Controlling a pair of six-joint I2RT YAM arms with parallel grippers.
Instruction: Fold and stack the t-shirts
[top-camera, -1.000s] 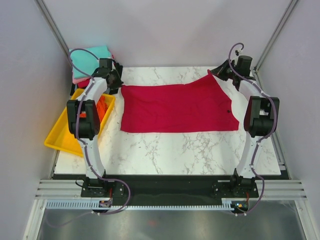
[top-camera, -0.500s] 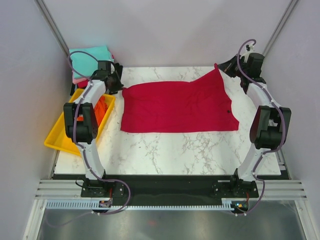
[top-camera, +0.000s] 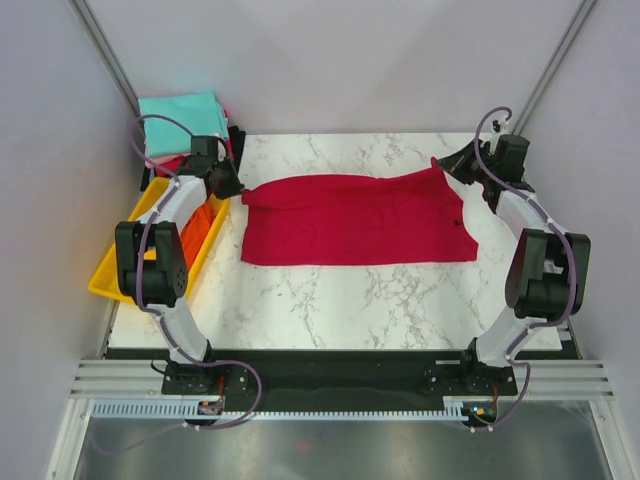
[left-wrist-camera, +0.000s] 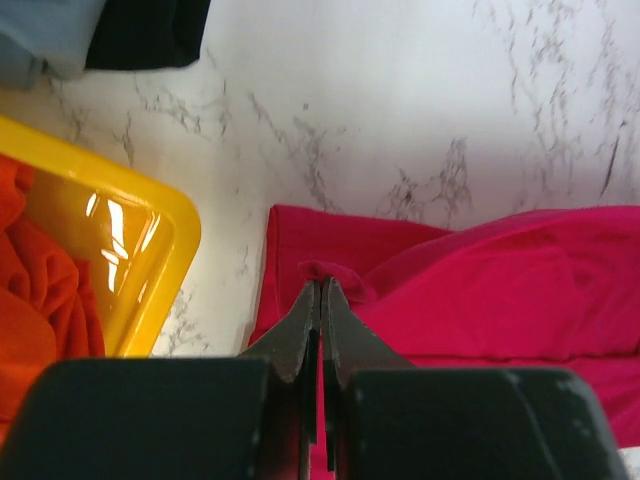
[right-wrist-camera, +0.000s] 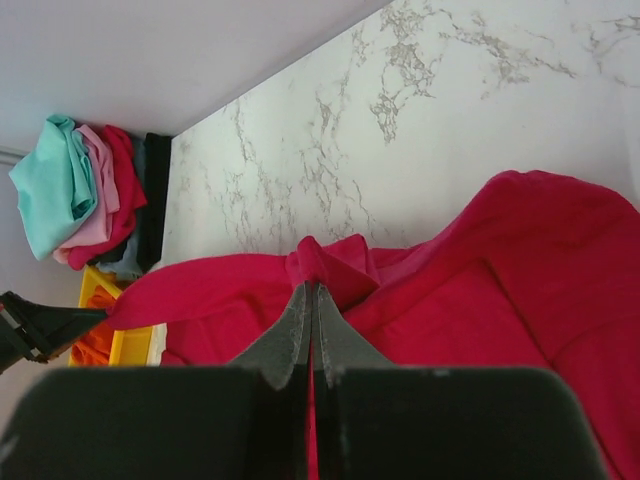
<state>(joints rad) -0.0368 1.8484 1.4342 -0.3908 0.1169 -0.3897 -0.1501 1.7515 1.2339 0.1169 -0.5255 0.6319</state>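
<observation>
1. Near zone. The near strip of the worktop (top-camera: 350, 300) carries nothing. The near hem of the crimson t-shirt (top-camera: 355, 225) lies flat and straight across it, as it did a second ago.

2. Middle zone. The crimson t-shirt is spread sideways over the centre of the worktop. Its lower layer remains flat.

3. Far edge of the garment. The left hand (top-camera: 232, 186) is fully closed on a small pinch of cloth at the far-left corner. The right hand (top-camera: 447, 166) is fully closed on a similar pinch at the far-right corner. Both wrist views show the jaws pressed together with a tuft of red fabric above the tips.

4. Change. A second ago the far-left corner and the far-right corner were both raised. Now both corners are still off the surface and have come toward the near side. The far hem hangs between the hands as a loose band over the lower layer.

5. Meaning. The first fold appears to be under way: far edge toward near hem. It is not yet laid down.

6. Far left. The yellow tray (top-camera: 118, 283) holds the orange t-shirt (top-camera: 203, 218). Beyond it sits the stack of folded t-shirts (top-camera: 180, 112), teal on top.
</observation>
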